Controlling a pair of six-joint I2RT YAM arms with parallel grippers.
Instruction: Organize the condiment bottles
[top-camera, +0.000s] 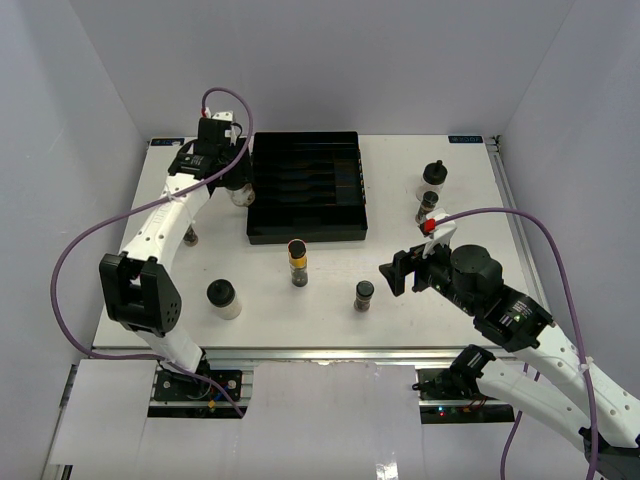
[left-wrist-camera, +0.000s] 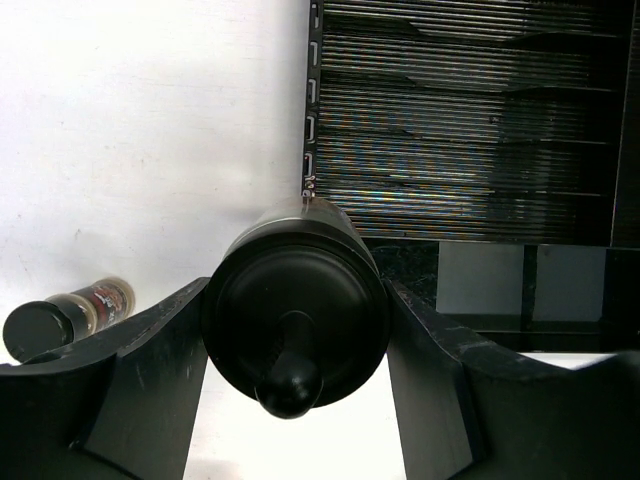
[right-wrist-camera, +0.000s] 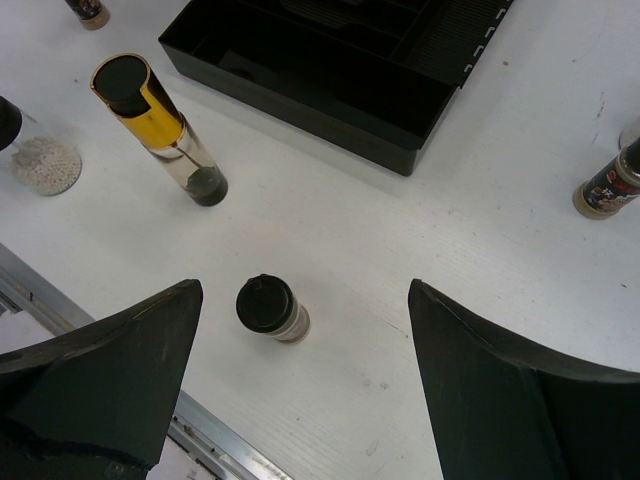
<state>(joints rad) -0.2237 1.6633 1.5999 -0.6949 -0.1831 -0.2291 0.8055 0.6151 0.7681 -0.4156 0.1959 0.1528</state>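
The overhead view lays out the whole counter (top-camera: 330, 320). The black slotted tray (top-camera: 307, 187) sits toward the back centre with nothing visible in it. The seven bottles are all outside it.

The left gripper (left-wrist-camera: 297, 285) is closed about a squat clear bottle (left-wrist-camera: 295, 330) just beside the tray's left wall. From above, the arm hides most of this bottle. The left wrist camera shows the grip plainly: both fingers (left-wrist-camera: 150, 350) press the sides below its black knobbed cap. Its base is off the counter. That camera also catches a slim spice jar (left-wrist-camera: 70, 315) off to the left, which is half hidden by the arm in the overhead view.

The right gripper (right-wrist-camera: 305, 290) stands wide apart and holds nothing. Its own camera shows a short dark-lidded jar (right-wrist-camera: 270, 308) standing on the counter below the gap between the fingers, touching neither. The yellow-banded jar (right-wrist-camera: 160, 130) stands upright between that jar and the tray.

A second squat bottle (top-camera: 222, 298) stands near the front left. At the right rear, a third squat bottle (top-camera: 434, 178) and a dark spice jar (top-camera: 427, 206) stand close together, well apart from the tray.
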